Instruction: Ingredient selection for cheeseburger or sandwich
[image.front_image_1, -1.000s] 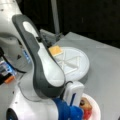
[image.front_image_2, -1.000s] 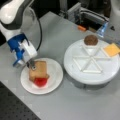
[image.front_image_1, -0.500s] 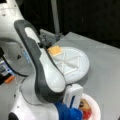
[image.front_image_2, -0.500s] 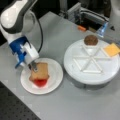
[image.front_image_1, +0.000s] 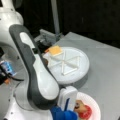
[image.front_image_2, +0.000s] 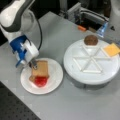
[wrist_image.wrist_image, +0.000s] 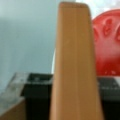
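In a front view my gripper (image.front_image_2: 33, 64) is shut on the left edge of a brown toast square (image.front_image_2: 41, 68), held tilted just over the white paper plate (image.front_image_2: 53, 77). Beside it on the plate lies the sandwich stack with the red tomato disc (image.front_image_2: 40, 81) on top and a brown edge showing underneath. The wrist view shows the toast (wrist_image.wrist_image: 73, 62) edge-on between the dark fingers (wrist_image.wrist_image: 37, 83), with the tomato (wrist_image.wrist_image: 107, 42) to its right. The dark patty (image.front_image_2: 90, 40) and yellow cheese square (image.front_image_2: 112, 49) rest in the divided white tray (image.front_image_2: 75, 72).
My own arm (image.front_image_1: 37, 75) fills a front view's left and hides most of the plate (image.front_image_1: 96, 105). The tray (image.front_image_1: 82, 70) with the cheese (image.front_image_1: 55, 50) stands beyond it. Grey metal hardware (image.front_image_2: 82, 15) and an orange bit (image.front_image_2: 81, 28) lie behind the tray.
The gripper with the toast has shifted a little lower and further over the plate. Tray, patty and cheese have not moved.
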